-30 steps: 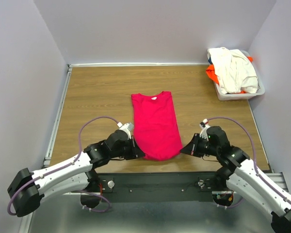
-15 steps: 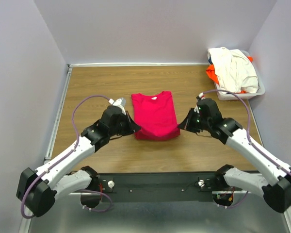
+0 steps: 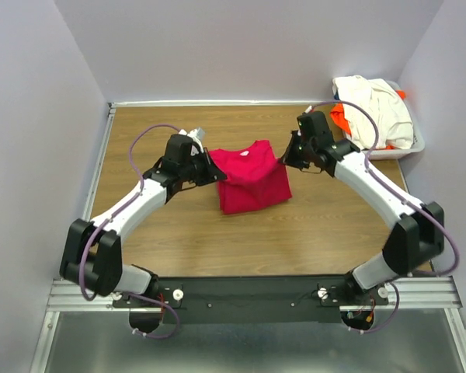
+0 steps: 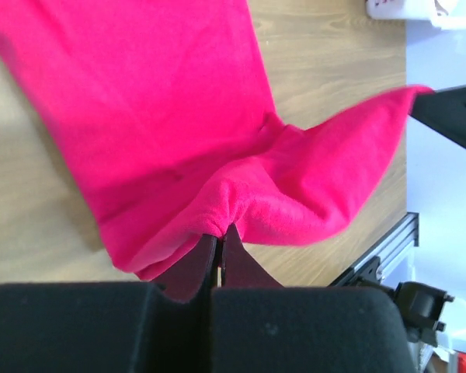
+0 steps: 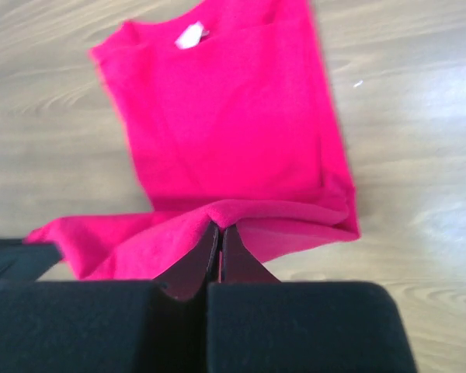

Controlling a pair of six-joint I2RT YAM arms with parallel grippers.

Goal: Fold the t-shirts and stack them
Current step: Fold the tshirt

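Folding the bottom half up over the top half looks like the step in hand, so here's how I'd finish it cleanly.

Closest to the arm bases is the fold line of the pink t-shirt (image 3: 252, 190). It lies flat on the worktop (image 3: 334, 229), well apart from the basket (image 3: 416, 144) and off to that basket's left. That near edge runs a bit skewed from above, so I'd guess one side got carried further than the other.

A little further out, the left pincer (image 3: 214, 174) is pressed together on one hem corner and the right pincer (image 3: 284, 162) is pinching the other. Both wrist views show cloth bunched right at the fingertips, and the hem sags between them.

My advice: ease the two corners slightly apart to take out that sag. Bring them down level with each other, just short of the neck label (image 3: 247, 158). Let go on both sides together and lift straight up (sliding out sideways would probably drag the top layer).

Farthest back, in the basket, the cream t-shirt (image 3: 377, 109) is heaped over the orange t-shirt (image 3: 339, 118). Those two aren't folded yet, so leave room beside the pink one.
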